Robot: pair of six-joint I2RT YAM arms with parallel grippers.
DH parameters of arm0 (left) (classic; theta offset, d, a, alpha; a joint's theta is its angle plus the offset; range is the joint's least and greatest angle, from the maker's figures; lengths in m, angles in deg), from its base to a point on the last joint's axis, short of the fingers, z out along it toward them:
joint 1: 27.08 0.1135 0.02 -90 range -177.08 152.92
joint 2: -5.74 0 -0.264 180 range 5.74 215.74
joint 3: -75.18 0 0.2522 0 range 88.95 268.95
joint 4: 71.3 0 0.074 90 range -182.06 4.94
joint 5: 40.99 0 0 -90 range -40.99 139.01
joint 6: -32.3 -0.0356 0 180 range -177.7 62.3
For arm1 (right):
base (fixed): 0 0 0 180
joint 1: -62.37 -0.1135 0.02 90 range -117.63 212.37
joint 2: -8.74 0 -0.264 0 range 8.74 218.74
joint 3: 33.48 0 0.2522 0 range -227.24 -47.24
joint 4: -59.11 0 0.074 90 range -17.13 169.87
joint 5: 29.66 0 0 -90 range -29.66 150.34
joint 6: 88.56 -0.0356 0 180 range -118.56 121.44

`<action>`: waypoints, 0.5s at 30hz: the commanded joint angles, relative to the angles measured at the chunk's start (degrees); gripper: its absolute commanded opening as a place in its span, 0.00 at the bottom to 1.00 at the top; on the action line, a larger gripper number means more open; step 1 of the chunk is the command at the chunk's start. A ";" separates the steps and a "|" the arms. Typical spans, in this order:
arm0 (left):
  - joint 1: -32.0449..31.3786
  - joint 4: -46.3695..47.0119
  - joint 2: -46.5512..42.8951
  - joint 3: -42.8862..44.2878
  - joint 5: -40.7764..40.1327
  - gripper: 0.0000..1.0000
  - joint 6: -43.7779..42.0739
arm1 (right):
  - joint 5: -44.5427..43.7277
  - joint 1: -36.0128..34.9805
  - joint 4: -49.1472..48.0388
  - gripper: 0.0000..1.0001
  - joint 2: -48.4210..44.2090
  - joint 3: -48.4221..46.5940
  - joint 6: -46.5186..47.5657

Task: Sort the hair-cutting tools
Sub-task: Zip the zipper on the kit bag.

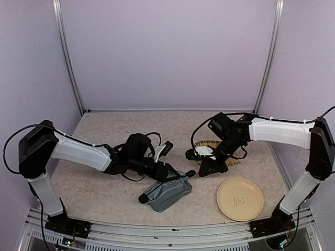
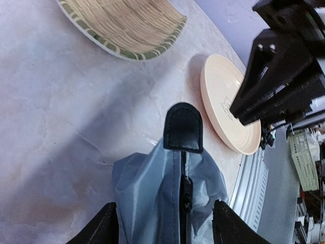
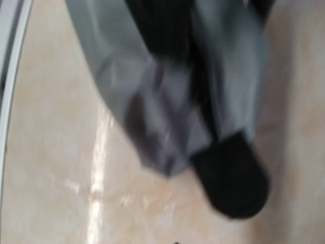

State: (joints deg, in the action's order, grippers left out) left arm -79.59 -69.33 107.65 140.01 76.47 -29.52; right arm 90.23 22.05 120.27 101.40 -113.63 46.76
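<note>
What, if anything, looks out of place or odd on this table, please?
The crumpled grey-blue fabric zip pouch lies askew near the front of the table, straddled by the open left gripper. Oddly, no scissors, comb or clipper shows in any view; possibly hidden.

1. I reach in from the near-left corner toward the table's middle. My left gripper (image 1: 177, 177) is at the far-right end of the grey-blue pouch (image 1: 166, 194).
2. The pouch lies crumpled on the table (image 1: 104, 193), with a black tab (image 1: 143, 199) at its near end.
3. My right gripper (image 1: 208, 168) hangs just beside the pouch, over the near edge of the woven tray (image 1: 205, 144).
4. The cream plate (image 1: 239, 198) lies near my right base, apart from the pouch.
</note>
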 commanded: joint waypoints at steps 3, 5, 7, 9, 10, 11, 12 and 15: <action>-1.50 -16.61 -4.96 6.72 -12.27 0.64 -9.77 | 4.91 0.47 -1.22 0.13 -1.59 -4.29 -2.30; -2.51 -19.98 -6.73 7.69 -14.39 0.63 -13.98 | 4.98 0.50 -1.49 0.13 -1.56 -4.66 -2.60; -3.63 -22.99 -7.68 9.22 -15.14 0.60 -16.79 | 5.17 0.67 -2.06 0.13 -1.63 -4.91 -3.14; -4.13 -26.42 -7.71 11.46 -14.49 0.59 -18.41 | 5.79 0.99 -2.97 0.13 -1.98 -4.78 -3.90; -4.32 -27.87 -7.43 12.54 -13.73 0.59 -18.83 | 6.07 1.21 -3.35 0.13 -2.16 -4.68 -4.06; -4.51 -29.33 -7.07 13.60 -12.87 0.60 -19.22 | 6.26 1.39 -3.63 0.13 -2.34 -4.59 -4.33; -4.79 -31.27 -6.55 14.50 -12.13 0.60 -19.63 | 6.46 1.68 -3.81 0.13 -2.43 -4.55 -4.42; -5.68 -35.53 -4.55 17.30 -11.62 0.60 -20.85 | 6.89 2.48 -4.04 0.13 -3.12 -4.63 -4.83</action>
State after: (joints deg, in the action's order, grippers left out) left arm -84.40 -95.82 101.37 153.89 64.41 -46.26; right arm 95.19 23.19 117.45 100.83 -117.30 43.41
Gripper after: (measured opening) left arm 0.598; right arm 0.130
